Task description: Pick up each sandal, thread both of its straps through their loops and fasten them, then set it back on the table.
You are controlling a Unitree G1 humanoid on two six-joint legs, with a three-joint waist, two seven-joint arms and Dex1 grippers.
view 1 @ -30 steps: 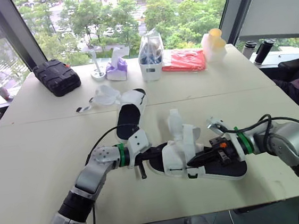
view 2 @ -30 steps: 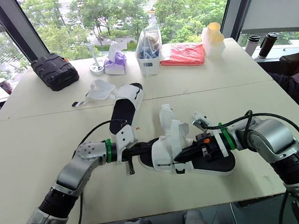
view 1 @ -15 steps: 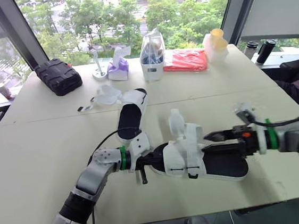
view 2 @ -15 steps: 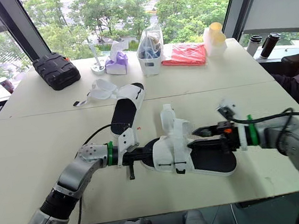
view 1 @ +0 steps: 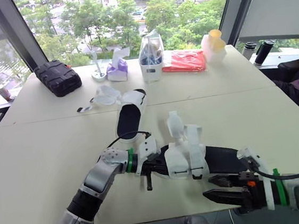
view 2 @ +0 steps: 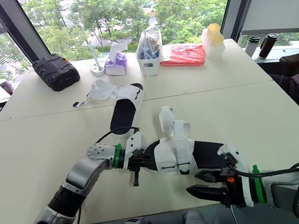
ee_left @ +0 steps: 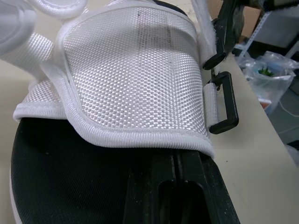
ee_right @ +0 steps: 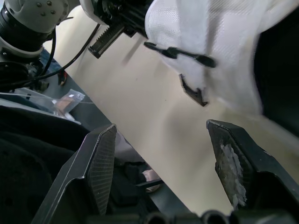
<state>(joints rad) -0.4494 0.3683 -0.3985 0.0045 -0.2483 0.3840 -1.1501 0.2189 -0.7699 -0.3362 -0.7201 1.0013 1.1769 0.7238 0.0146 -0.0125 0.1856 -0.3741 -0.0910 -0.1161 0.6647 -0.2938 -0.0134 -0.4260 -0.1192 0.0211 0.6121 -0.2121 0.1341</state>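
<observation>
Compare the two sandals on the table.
The near sandal is held at one end by the left gripper; the far sandal lies untouched. The near sandal lies crosswise, the far sandal points away. The near sandal's straps arch over its footbed; the far sandal's loose strap sprawls beside it. Both are white with black footbeds.

office | big windows (view 1: pixel 128 7) over treetops | meeting table (view 1: pixel 30 151) | tissue box (view 1: pixel 117 70)
</observation>
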